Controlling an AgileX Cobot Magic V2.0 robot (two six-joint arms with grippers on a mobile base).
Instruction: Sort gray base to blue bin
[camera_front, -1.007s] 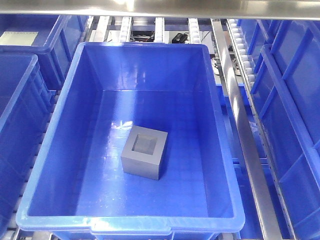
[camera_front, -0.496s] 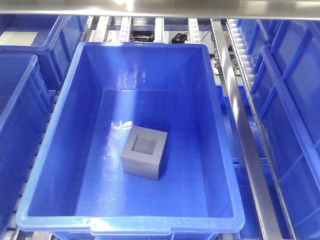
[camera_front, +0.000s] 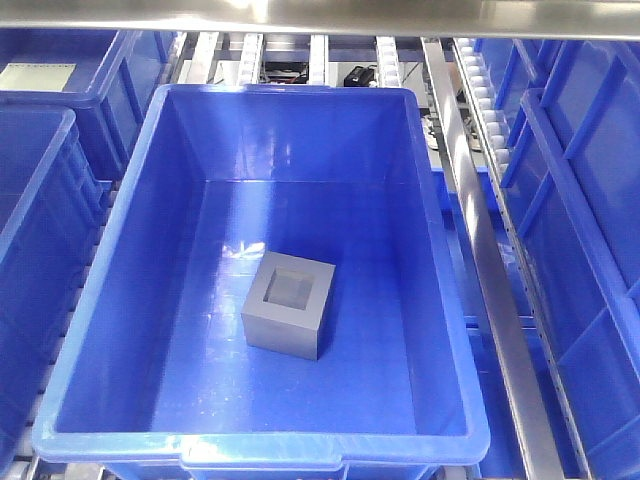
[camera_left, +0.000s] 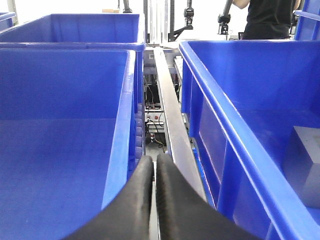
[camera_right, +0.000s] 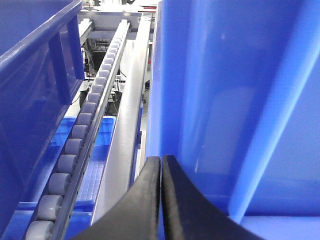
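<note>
Your gray base sits on the floor of the blue bin, recess facing up, a little nearer the bin's front wall than its back, touching no wall; I judge the sorting done, since the block rests flat and free with nothing gripping it. From your left gripper, the block shows only as a gray corner off to the right, beyond the bin's near wall, with a metal rail running straight ahead between that bin and a second blue crate on its left. The left claw's two dark fingers are pressed together with nothing between them. Your right gripper is likewise closed on nothing, pointing along a roller track that lies to its left, with a blue crate wall close on its right. Both claws look parked outside the bin, probably to keep clear of it. Compared with a second ago, the block and bin lie exactly as they did; nothing has shifted.
</note>
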